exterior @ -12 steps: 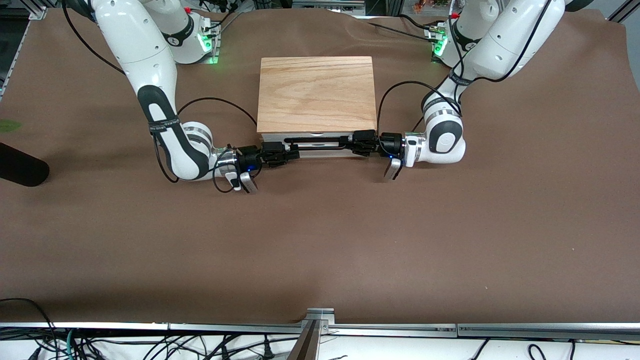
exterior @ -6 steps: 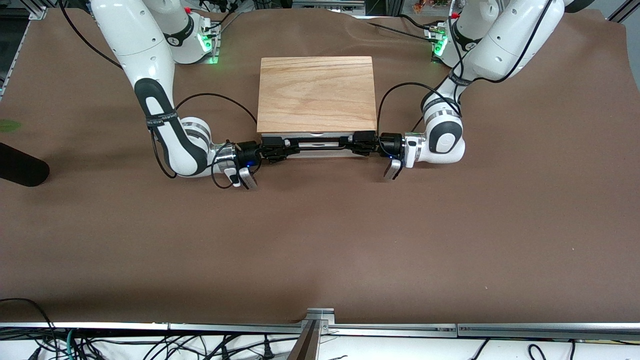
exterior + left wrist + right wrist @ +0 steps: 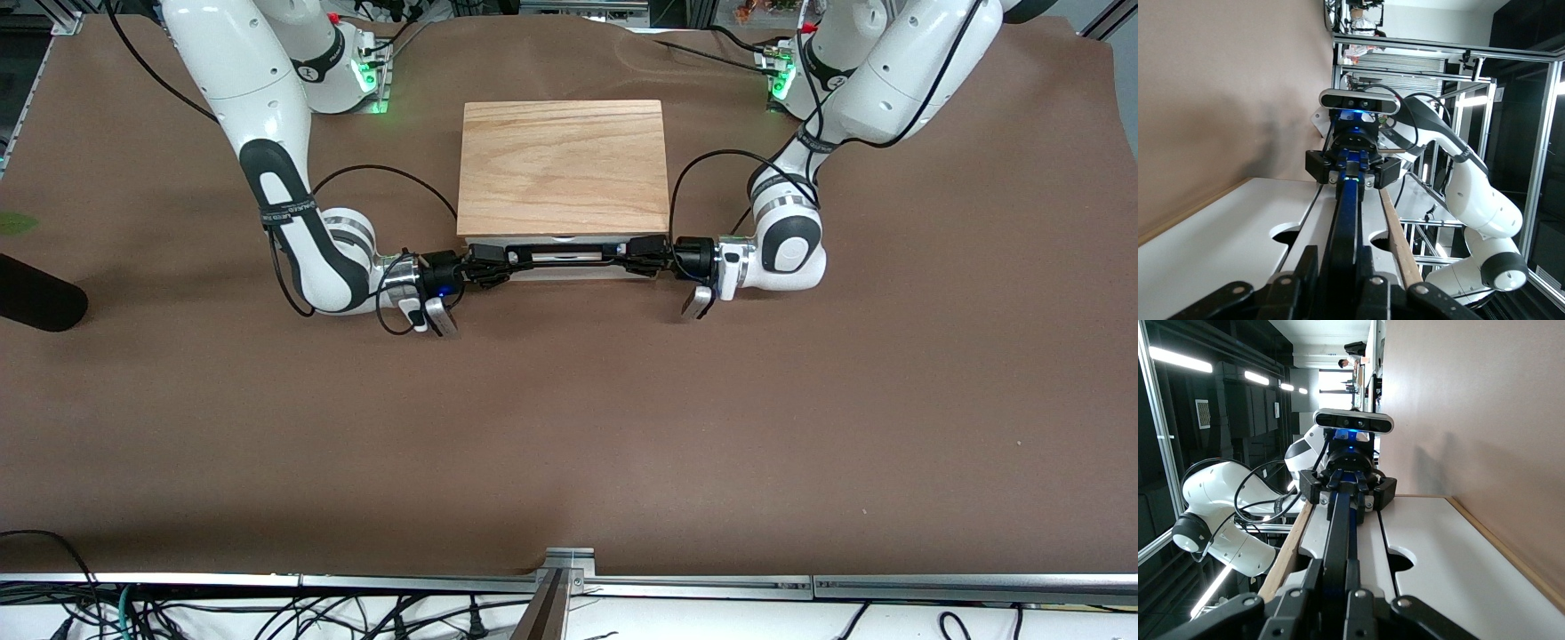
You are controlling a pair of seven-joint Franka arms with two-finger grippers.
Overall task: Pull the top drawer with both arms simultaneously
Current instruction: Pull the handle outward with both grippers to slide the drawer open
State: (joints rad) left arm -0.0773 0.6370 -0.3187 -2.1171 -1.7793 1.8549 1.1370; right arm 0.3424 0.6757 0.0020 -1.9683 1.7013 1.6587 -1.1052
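The top drawer (image 3: 565, 241) shows as a white front panel just under the cabinet's wood top (image 3: 563, 164), and it looks closed. Its wide black wire handle (image 3: 564, 256) runs across the front. My right gripper (image 3: 492, 263) is shut on the handle's end toward the right arm. My left gripper (image 3: 637, 254) is shut on the end toward the left arm. In the left wrist view my fingers (image 3: 1305, 263) pinch the handle bar (image 3: 1346, 213), and the right gripper (image 3: 1351, 170) faces me. The right wrist view shows the same grip on the bar (image 3: 1338, 533).
The lower white front panel (image 3: 569, 272) sits beneath the top one. Brown table cover (image 3: 569, 427) stretches in front of the cabinet. Black cables loop from both wrists beside the cabinet. A dark object (image 3: 36, 302) lies at the right arm's end of the table.
The right gripper has moved in slightly toward the cabinet front and closed on the handle. The left gripper has barely moved. The drawer has not visibly moved.
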